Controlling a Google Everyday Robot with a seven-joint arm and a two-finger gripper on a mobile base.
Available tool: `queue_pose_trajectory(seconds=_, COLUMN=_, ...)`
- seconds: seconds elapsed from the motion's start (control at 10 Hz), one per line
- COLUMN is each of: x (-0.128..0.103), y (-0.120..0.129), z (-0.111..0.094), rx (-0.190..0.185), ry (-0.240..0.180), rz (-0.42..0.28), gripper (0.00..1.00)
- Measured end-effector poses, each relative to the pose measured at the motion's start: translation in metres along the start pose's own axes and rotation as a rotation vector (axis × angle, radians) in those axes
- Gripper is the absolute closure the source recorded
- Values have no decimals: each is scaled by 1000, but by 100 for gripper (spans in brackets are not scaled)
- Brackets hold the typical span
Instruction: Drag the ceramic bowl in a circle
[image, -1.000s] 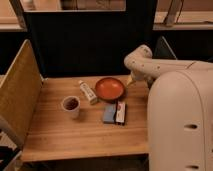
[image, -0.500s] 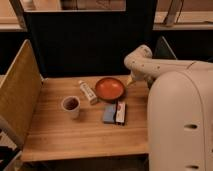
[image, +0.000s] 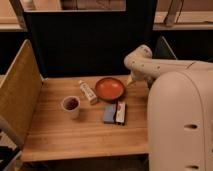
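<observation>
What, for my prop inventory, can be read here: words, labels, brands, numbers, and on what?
Nothing is legible.
White tube: markings cannot be read.
Blue packet and black-and-white packet: print cannot be read.
Ceramic bowl, white cup: no text seen.
Gripper, just right of the bowl: no text seen.
</observation>
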Motion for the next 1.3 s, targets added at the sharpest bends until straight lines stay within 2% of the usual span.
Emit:
queue_pose_trajectory(seconds=0.4, x=-1, y=0, z=-1, rx=3, ry=-5, rz=-7, gripper=20)
queue_pose_trajectory(seconds=0.6, x=-12, y=19, z=-7, rx=-5, ry=-31, rz=-64, gripper=20)
queue_pose_trajectory(seconds=0.8, x=-22, y=46, z=-8, rx=-37, ry=-53, rz=-131, gripper=20)
queue_pose_trajectory(seconds=1.1, x=-34, y=67, z=5, rx=-39, ry=-52, rz=-190, gripper=20)
queue_pose_trajectory(seconds=1.3, x=-36, y=75, z=29, rx=-22, ry=-11, rz=-213, gripper=20)
